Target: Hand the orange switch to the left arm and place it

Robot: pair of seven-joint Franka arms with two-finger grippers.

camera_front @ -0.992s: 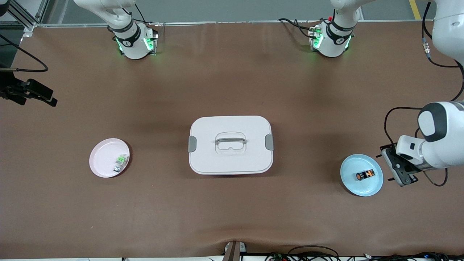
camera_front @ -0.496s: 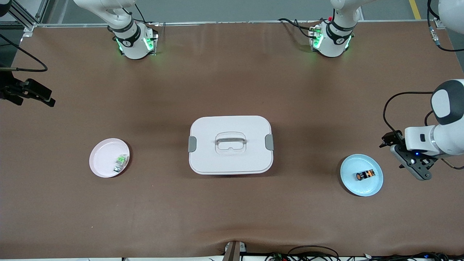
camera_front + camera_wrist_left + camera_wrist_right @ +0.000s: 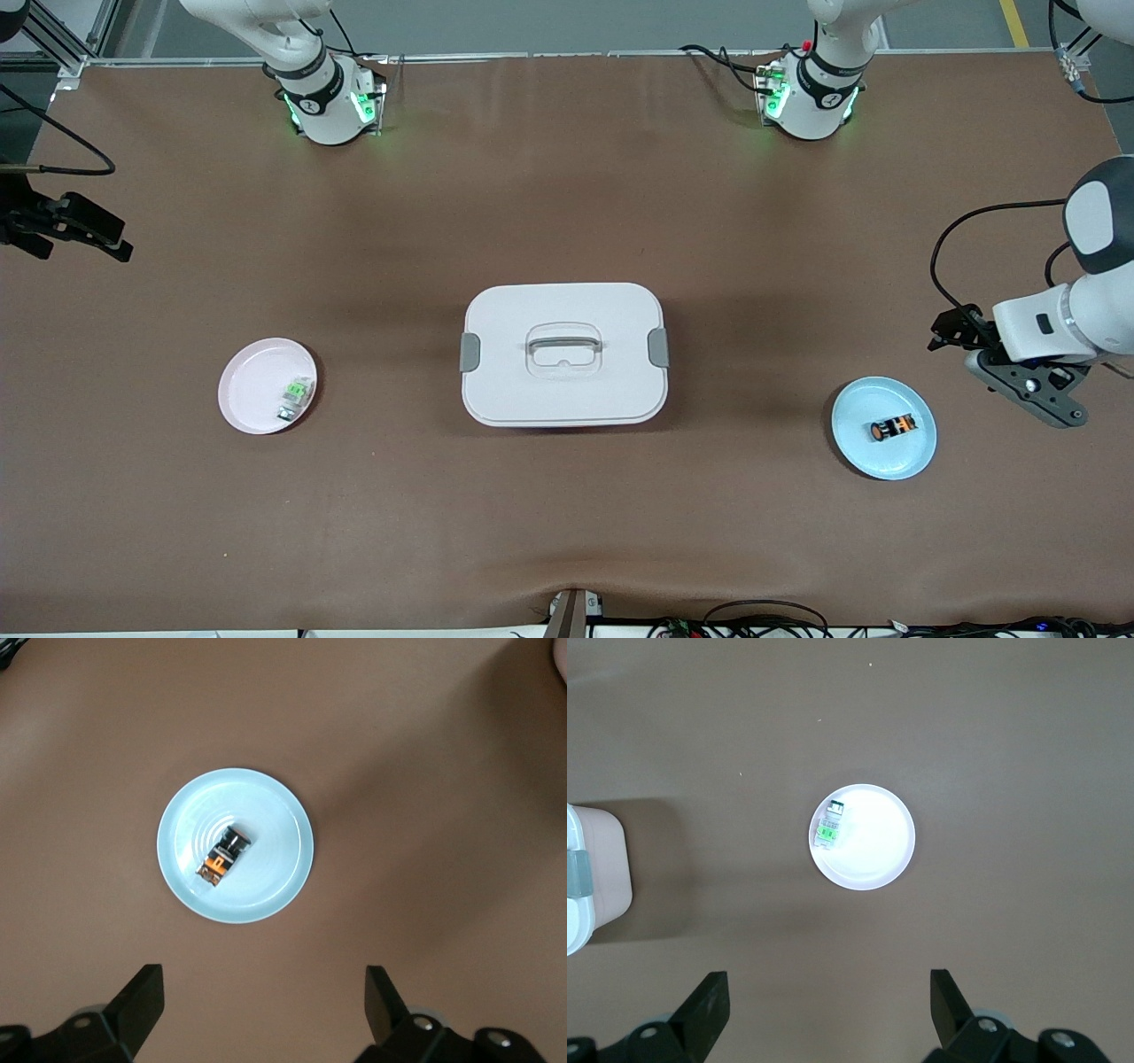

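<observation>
Switch point(image 3: 891, 429) lies on its side in the blue plate point(image 3: 859, 447) at the left arm's end of the worktop, long axis running along the table, orange end toward the box point(image 3: 563, 354). Your left gripper point(image 3: 264, 1010) hangs high beside that plate with fingers spread wide, so it's the nearer one by far. Right gripper point(image 3: 829, 1014) waits, fingers apart, well above the pink plate point(image 3: 248, 403), which holds only the green part point(image 3: 297, 392). Box sits between the two plates.

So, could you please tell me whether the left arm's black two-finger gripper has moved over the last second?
Yes. The left gripper has drawn away from the light blue plate, toward the left arm's end of the table.
</observation>
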